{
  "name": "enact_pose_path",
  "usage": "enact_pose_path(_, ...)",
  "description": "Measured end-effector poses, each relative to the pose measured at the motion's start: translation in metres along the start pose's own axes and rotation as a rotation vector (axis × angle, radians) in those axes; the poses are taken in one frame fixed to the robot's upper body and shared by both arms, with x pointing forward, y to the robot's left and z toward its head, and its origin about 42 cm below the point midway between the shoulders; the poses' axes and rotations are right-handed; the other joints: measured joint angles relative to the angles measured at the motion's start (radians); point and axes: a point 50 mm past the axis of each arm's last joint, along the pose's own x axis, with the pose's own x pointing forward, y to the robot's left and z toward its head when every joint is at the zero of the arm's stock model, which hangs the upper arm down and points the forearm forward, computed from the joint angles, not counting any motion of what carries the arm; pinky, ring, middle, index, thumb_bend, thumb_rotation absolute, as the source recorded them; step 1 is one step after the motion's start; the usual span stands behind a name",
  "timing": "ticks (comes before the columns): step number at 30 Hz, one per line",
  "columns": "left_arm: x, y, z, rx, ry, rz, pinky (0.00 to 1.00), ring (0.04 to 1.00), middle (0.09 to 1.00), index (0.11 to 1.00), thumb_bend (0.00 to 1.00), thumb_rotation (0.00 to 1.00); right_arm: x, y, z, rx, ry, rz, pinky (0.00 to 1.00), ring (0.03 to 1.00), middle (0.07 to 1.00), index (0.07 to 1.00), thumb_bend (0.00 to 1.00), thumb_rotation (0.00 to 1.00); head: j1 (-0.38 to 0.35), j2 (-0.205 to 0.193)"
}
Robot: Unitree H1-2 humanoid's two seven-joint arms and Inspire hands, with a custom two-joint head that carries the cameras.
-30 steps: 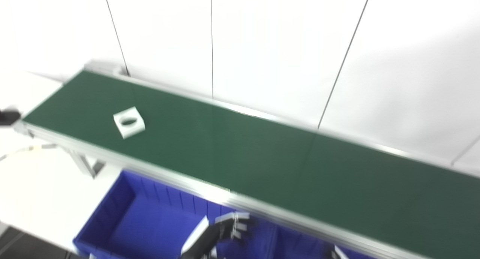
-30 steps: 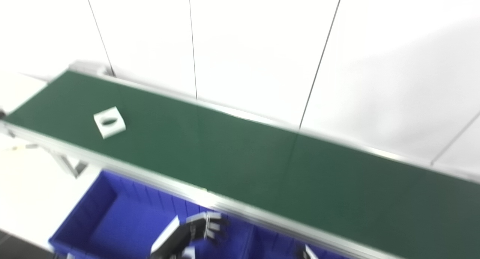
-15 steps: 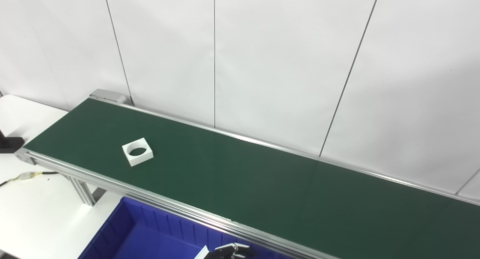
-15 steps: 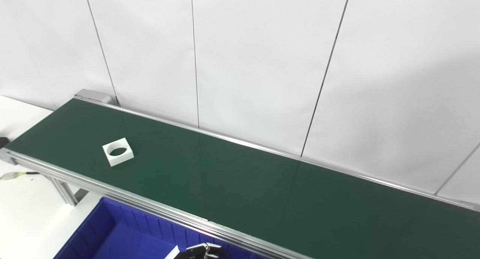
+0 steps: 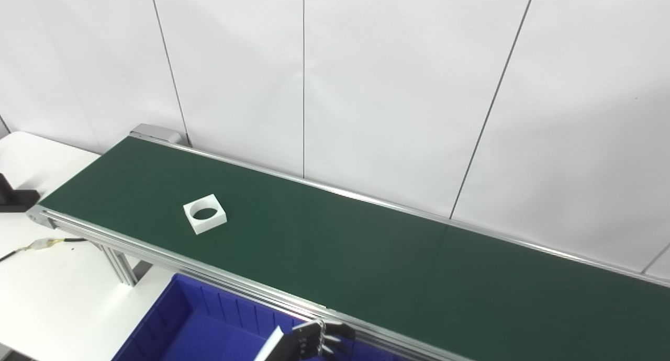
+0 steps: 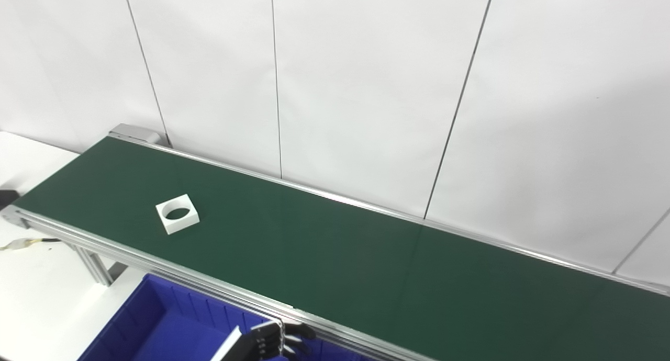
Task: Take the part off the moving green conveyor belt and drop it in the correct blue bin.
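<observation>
A white square part with a round hole (image 5: 204, 213) lies flat on the green conveyor belt (image 5: 335, 246), toward its left end. My left hand (image 5: 314, 341) shows at the bottom edge, over the blue bin (image 5: 183, 319) and just in front of the belt's near rail. Its fingers are curled and it holds nothing. It is well to the right of and nearer than the part. My right hand is out of sight in both views.
The belt runs from upper left to lower right with aluminium rails. A white wall with panel seams stands right behind it. A white table (image 5: 47, 277) lies to the left, with a black block (image 5: 13, 196) and a cable (image 5: 36, 243).
The camera tilted up, then settled. The part has ridden a little to the right along the belt. My left hand has risen slightly at the bottom edge.
</observation>
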Motion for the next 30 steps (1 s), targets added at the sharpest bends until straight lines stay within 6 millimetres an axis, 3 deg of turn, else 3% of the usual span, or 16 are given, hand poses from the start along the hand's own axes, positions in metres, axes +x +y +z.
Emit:
enact_pose_path(12,0.027,0.021,0.04,-0.051,-0.191,0.019,0.53,0.623,0.726,0.721,0.93,0.29,0.005,-0.001,-0.006,0.005,-0.026,-0.004,0.72,0.827,0.867,0.885,0.82,0.03,0.011,-0.012)
enact_pose_path(16,0.04,0.024,0.046,-0.034,-0.227,-0.004,0.56,0.636,0.732,0.728,0.95,0.3,0.007,0.0,-0.008,0.004,-0.039,-0.004,0.71,0.819,0.861,0.88,0.82,0.05,0.011,-0.014)
enact_pose_path(26,0.073,0.044,0.062,0.155,-0.266,-0.005,0.61,0.689,0.771,0.768,0.9,0.32,0.009,-0.001,-0.008,0.002,-0.043,-0.008,0.72,0.828,0.861,0.883,0.83,0.05,0.014,-0.021)
enact_pose_path(30,0.082,0.053,0.067,0.256,-0.239,0.018,0.73,0.782,0.826,0.808,0.87,0.38,0.009,-0.001,-0.008,0.001,-0.041,-0.007,0.71,0.817,0.854,0.878,0.83,0.05,0.015,-0.025)
